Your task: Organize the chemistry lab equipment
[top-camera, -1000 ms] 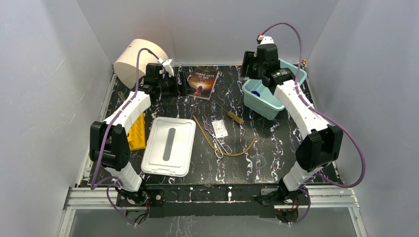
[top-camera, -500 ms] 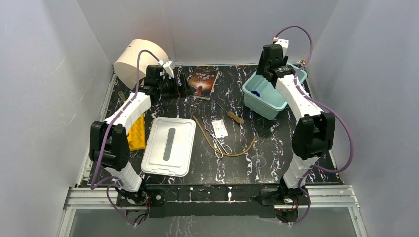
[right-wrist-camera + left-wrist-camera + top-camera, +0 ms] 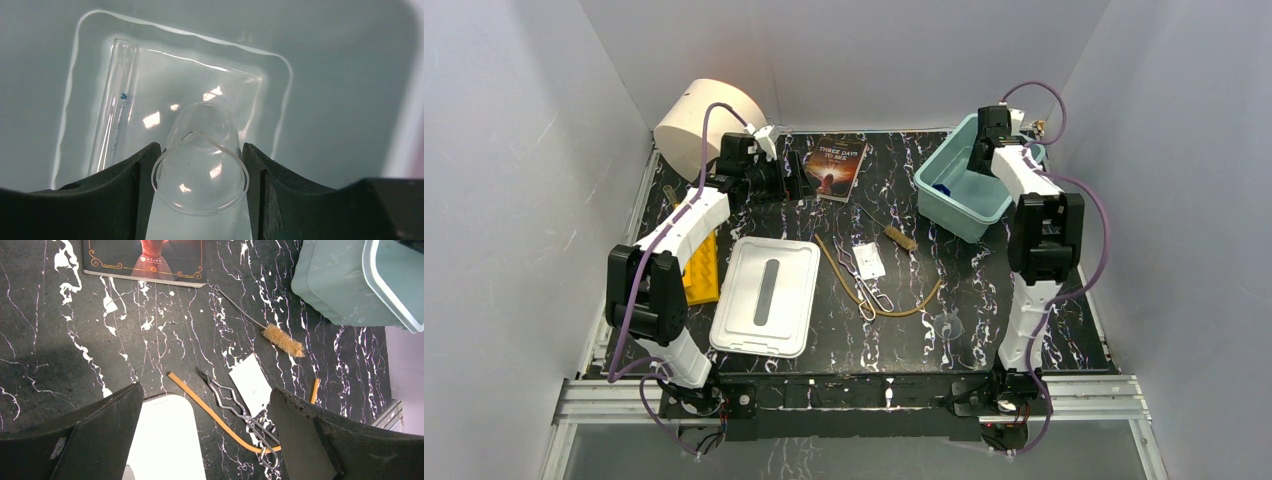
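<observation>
The right gripper point(image 3: 200, 150) reaches down into the teal bin point(image 3: 954, 215) at the back right of the black marbled table point(image 3: 984, 290). Its two fingers are pressed against either side of a little clear glass beaker point(image 3: 200, 175), so it is closed on the beaker. Whether the beaker rests on the bin floor cannot be told. Just left of the beaker, on the bin floor, lies a clear graduated tube point(image 3: 117, 107), running front to back in the wrist view.

The left gripper point(image 3: 205, 390) hangs above the table near the dark-covered book point(image 3: 834, 165), its jaws spread wide and holding nothing.

The other loose items lie in the middle of the table. The brown brush point(image 3: 283, 340) lies tilted on its thin wire handle, between the book and the bin. The white packet point(image 3: 252, 385) sits just beside the metal tongs point(image 3: 235, 407). The tan rubber tubing point(image 3: 210, 408) runs under the tongs and curves round toward the right. A small clear dish point(image 3: 949, 325) stands alone, nearer the front edge and well apart from the bin.

A white lid point(image 3: 764, 295) lies flat to the left of the tongs, with a yellow rack point(image 3: 704, 265) on its far side. A big cream cylinder point(image 3: 699, 120) lies in the back left corner.
</observation>
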